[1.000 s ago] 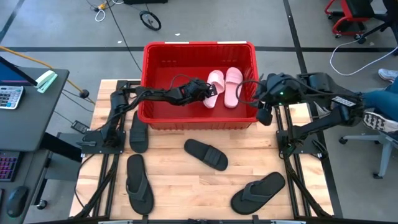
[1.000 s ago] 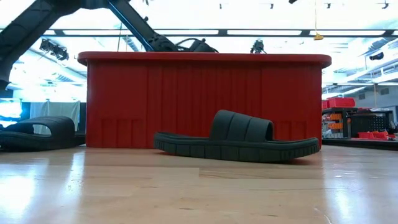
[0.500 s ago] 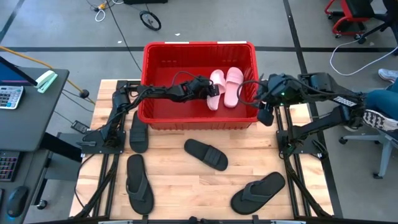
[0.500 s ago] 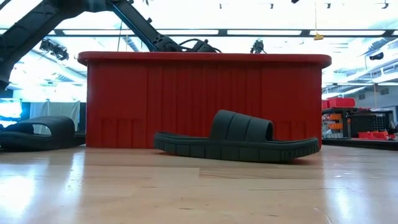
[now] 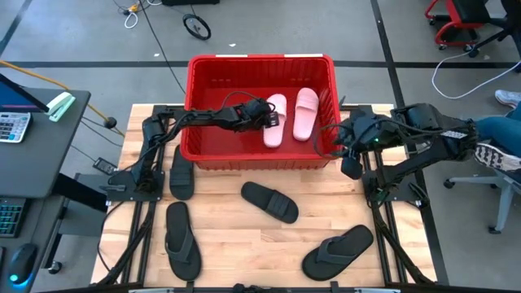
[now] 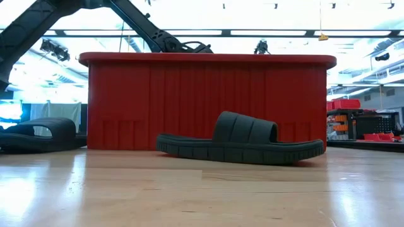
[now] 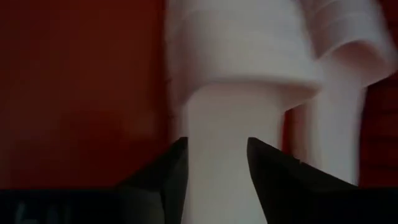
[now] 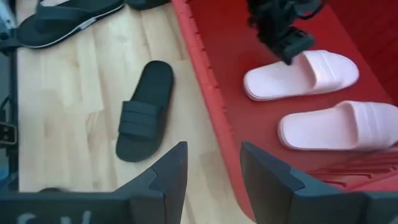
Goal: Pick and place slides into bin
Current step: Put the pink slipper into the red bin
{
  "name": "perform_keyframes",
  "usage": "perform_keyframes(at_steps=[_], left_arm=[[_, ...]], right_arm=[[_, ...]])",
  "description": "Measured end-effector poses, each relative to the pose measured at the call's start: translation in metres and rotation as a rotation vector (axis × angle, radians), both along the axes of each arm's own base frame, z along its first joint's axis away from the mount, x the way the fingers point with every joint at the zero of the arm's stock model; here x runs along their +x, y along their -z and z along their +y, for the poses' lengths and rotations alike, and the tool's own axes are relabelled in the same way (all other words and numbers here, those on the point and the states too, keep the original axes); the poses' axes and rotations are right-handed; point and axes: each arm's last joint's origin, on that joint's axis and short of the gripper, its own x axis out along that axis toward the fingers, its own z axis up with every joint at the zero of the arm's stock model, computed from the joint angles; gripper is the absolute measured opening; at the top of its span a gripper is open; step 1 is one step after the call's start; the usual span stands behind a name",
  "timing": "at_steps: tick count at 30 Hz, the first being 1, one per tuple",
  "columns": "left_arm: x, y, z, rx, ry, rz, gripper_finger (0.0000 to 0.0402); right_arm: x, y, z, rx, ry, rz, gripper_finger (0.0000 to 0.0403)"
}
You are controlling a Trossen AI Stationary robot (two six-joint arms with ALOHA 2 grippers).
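While four dark sandals lie on the wooden table, two pale pink slides sit inside the red bin at the table's far edge. Nearest the front edge are two thin black flip-flops, one at the left and one at the right, well apart. Just beyond them, a black broad-strap slide lies near the middle of the table, in front of the bin's near wall; the low view shows it sole-down on the wood. Another black slide lies by the bin's left near corner, beside the left arm's base.

The right gripper hangs over the bin's right near corner, its fingers spread with nothing between them; the right wrist view looks past them at both pink slides lying side by side on the red floor.

Farther in, the left gripper reaches over the bin's interior and is open above the left pink slide; the left wrist view shows its dark fingers spread apart above the pale sole. The second pink slide lies just beside it.
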Motion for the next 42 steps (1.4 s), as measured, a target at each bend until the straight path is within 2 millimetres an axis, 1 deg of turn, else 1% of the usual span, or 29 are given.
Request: perform_keyframes(at_steps=[3,6,9,12,15,20,21,22,30,34,38,42], left_arm=[[0.004,-0.012,0.004,0.021,0.008,-0.029,0.0169],[0.012,-0.033,0.007,0.06,0.033,-0.068,0.0172],[0.016,-0.053,0.009,0.09,0.069,-0.05,0.017],[0.017,-0.066,0.009,0.112,0.1,-0.002,0.0154],[0.015,-0.072,0.008,0.129,0.147,0.065,0.012],[0.009,-0.066,0.001,0.081,0.21,0.187,0.003],[0.009,-0.064,0.001,0.082,0.238,0.2,0.0016],[0.01,-0.062,0.001,0.083,0.257,0.207,0.0009],[0.017,-0.036,0.005,0.045,0.289,0.234,0.0005],[0.02,-0.023,0.017,0.056,0.268,0.219,0.0006],[0.025,-0.019,0.033,0.104,0.223,0.128,0.0005],[0.026,-0.023,0.047,0.142,0.175,0.04,0.0004]], right_arm=[[0.0,0.0,0.007,0.001,-0.036,0.001,0.0152],[0.0,0.001,0.012,0.002,-0.062,0.003,0.0152],[-0.001,0.001,0.016,0.017,-0.066,0.0,0.0152],[-0.001,0.001,0.02,0.023,-0.078,-0.002,0.0152],[-0.002,0.001,0.023,0.017,-0.091,-0.003,0.0152],[-0.002,0.0,0.024,-0.01,-0.083,-0.01,0.0148],[-0.002,0.0,0.024,-0.015,-0.079,-0.011,0.0147],[-0.002,0.0,0.024,-0.017,-0.075,-0.012,0.0147],[-0.002,0.0,0.023,-0.025,-0.029,-0.027,0.0146],[-0.002,0.0,0.023,-0.006,-0.005,-0.032,0.0146],[-0.002,0.0,0.023,-0.002,0.001,-0.033,0.0145],[-0.002,0.0,0.023,-0.002,0.001,-0.033,0.0144]])
